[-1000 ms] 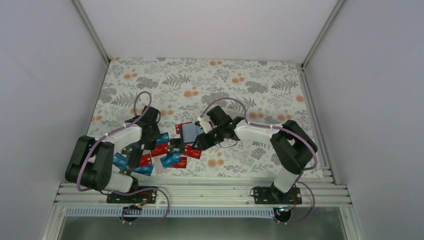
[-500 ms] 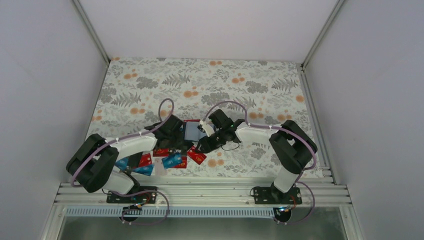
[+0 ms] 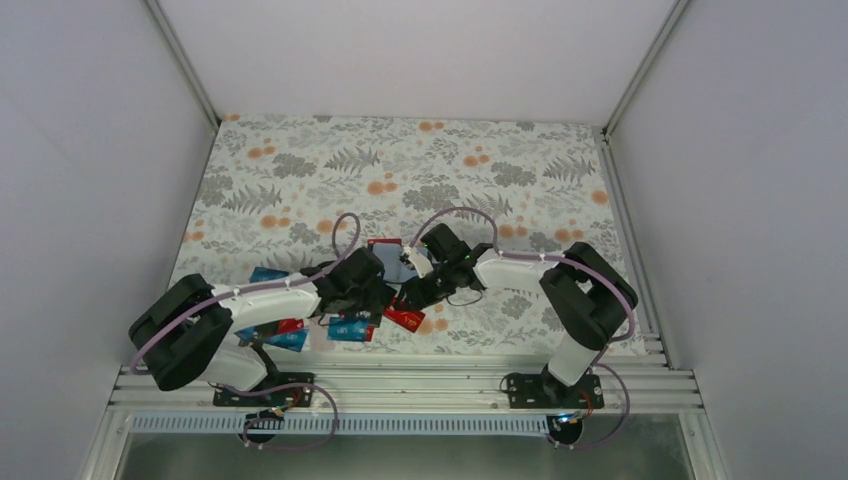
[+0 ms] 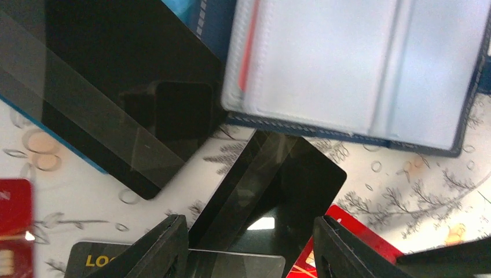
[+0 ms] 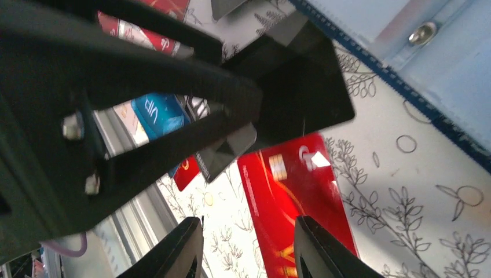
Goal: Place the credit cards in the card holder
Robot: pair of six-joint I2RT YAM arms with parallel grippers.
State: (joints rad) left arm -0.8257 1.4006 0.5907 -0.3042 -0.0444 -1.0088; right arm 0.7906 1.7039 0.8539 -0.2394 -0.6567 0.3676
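Left claw (image 3: 368,288) has swung right, off the loose cards (image 3: 347,328) and up to the card holder (image 3: 393,264). Right arm has barely shifted.

Left wrist view: claw is part open over a loose black card (image 4: 272,191), not gripping it. There's a gap on the right side, and the card seems to lie among the stuff on the bench (image 4: 399,214).

Card holder lies open and flat, pale sleeves up, navy rim showing. Thin red sliver at one sleeve edge, maybe a card already in; can't confirm.

Key geometry: card holder is straight ahead of the left claw. Card's long axis points from the claw toward it, skewed to the near rim rather than square. Leading short edge sits just short of that rim, near one corner. My read: next move needs a grip, a wrist twist to square the card up, then a shallow slide into a sleeve mouth. I can't pick out the mouth from here.

Right claw (image 5: 246,255) is spread, holding nothing, hovering over a red card (image 5: 295,197) just beside the card holder. Both arms are close and crowded, so a clash is a risk. Left one has the job.

Most cards are still out on the bench.
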